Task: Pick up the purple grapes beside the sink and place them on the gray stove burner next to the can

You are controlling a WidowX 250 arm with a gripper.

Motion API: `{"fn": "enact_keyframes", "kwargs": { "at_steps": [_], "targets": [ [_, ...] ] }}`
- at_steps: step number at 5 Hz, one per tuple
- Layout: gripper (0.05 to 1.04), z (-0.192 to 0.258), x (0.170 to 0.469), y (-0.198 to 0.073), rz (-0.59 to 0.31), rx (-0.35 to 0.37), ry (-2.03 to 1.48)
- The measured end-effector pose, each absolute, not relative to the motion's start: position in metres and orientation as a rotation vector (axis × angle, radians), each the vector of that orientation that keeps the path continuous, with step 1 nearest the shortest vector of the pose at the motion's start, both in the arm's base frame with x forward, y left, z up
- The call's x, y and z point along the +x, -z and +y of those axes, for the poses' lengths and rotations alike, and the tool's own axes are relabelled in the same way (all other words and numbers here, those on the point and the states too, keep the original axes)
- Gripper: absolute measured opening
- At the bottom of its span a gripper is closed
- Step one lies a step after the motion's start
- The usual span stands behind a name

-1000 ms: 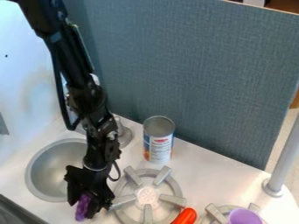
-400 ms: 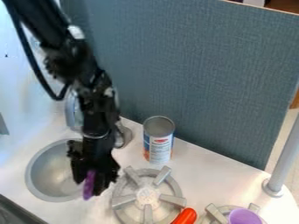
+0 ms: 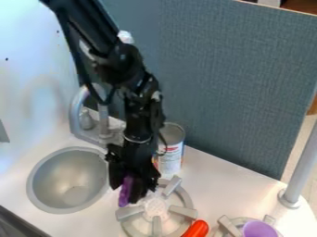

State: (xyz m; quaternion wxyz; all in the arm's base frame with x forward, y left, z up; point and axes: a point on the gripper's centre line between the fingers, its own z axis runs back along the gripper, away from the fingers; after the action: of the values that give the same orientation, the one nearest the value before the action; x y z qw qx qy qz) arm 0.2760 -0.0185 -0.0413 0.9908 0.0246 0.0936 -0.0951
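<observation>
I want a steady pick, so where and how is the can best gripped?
Probably around its upper body, just below the rim, from above, one finger on either side: the can stands upright and is straight-sided, while the partition rises behind it.

Purple item (image 3: 125,191), roughly upright, in black hand (image 3: 132,194)

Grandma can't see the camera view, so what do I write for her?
A robot arm's gripper holds a purple thing between a round sink and a burner. A can stands behind the burner; a red thing and a purple cup are at bottom right.
</observation>
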Motion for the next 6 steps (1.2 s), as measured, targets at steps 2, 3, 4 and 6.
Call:
{"fn": "enact_keyframes", "kwargs": {
  "at_steps": [2, 3, 4, 6],
  "targets": [
    [0.714, -0.033, 0.29, 0.066, 0.257, 0.071, 0.205],
    [0.713, -0.036, 0.294, 0.078, 0.29, 0.062, 0.195],
    [0.713, -0.041, 0.299, 0.087, 0.306, 0.067, 0.197],
    [1.005, -0.046, 0.302, 0.09, 0.31, 0.045, 0.16]
  ]
}}
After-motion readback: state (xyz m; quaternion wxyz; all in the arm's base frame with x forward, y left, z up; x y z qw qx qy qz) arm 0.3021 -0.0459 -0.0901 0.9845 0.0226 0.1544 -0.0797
